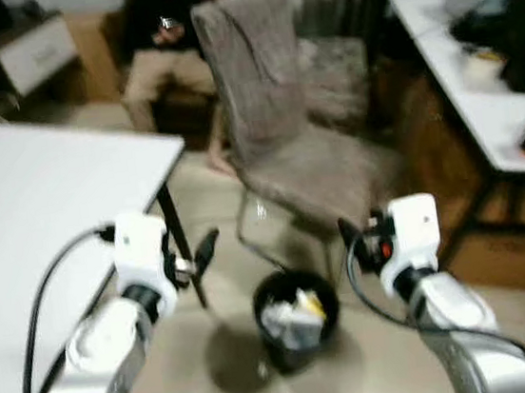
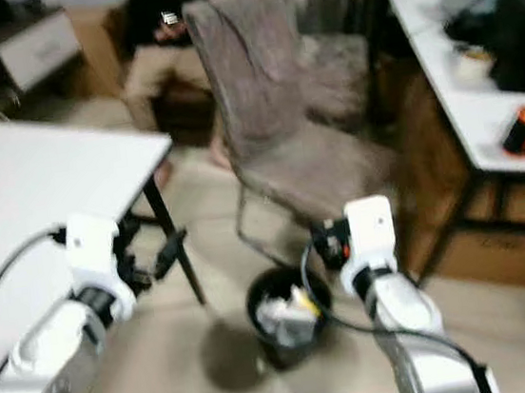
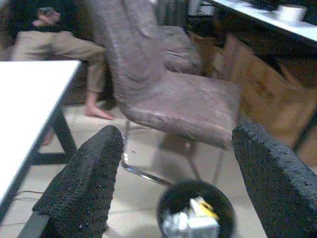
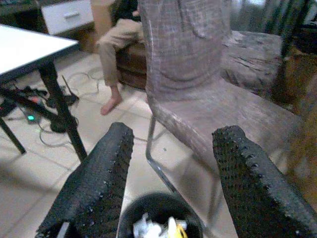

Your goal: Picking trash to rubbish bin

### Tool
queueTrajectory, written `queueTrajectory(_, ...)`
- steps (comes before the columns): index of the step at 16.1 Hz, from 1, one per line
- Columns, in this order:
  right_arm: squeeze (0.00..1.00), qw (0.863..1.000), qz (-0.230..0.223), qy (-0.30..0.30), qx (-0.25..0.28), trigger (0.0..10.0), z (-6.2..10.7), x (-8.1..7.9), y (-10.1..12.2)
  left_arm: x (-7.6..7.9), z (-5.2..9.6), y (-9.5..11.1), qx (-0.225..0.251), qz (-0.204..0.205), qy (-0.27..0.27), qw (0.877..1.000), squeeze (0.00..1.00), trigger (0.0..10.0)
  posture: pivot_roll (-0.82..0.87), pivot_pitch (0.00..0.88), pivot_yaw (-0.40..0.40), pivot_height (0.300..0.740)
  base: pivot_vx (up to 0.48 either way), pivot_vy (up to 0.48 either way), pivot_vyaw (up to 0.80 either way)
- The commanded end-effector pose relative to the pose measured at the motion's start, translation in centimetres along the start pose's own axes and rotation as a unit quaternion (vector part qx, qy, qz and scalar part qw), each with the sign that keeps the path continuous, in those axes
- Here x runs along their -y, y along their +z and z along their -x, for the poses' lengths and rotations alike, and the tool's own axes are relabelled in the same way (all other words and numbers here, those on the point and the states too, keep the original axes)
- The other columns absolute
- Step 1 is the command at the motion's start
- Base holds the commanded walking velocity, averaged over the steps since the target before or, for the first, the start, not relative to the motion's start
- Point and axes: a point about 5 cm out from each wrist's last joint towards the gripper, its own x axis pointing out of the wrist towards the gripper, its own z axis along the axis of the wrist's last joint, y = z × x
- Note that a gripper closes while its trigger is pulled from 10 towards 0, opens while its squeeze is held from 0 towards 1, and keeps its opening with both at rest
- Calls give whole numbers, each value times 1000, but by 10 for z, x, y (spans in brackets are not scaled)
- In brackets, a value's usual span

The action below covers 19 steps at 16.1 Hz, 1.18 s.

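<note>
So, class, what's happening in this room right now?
A humanoid robot stands over a black rubbish bin on the tiled floor, which already holds crumpled white and yellow trash. Its left gripper and right gripper are raised on either side of the bin, jaws open and holding nothing. A grey chair stands just behind the bin, a white table is on the robot's left, and a person sits in the background.

A grey fabric chair (image 1: 283, 127) stands on beige tiled floor (image 1: 198, 214) between two white tables (image 1: 44, 214).
</note>
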Motion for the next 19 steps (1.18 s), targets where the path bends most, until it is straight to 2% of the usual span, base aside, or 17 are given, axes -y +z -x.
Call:
queueTrajectory(1,0,1000,-5,2,3,10000,0,-1,3,0,-1,2,1,-5,2,1000,0,10000,-41,28,-38,740,-285,0,0)
queueTrajectory(19,0,1000,-2,11,3,10000,0,-7,-1,-1,5,3,-5,-14,4,1000,0,10000,-26,40,-40,740,-291,0,0)
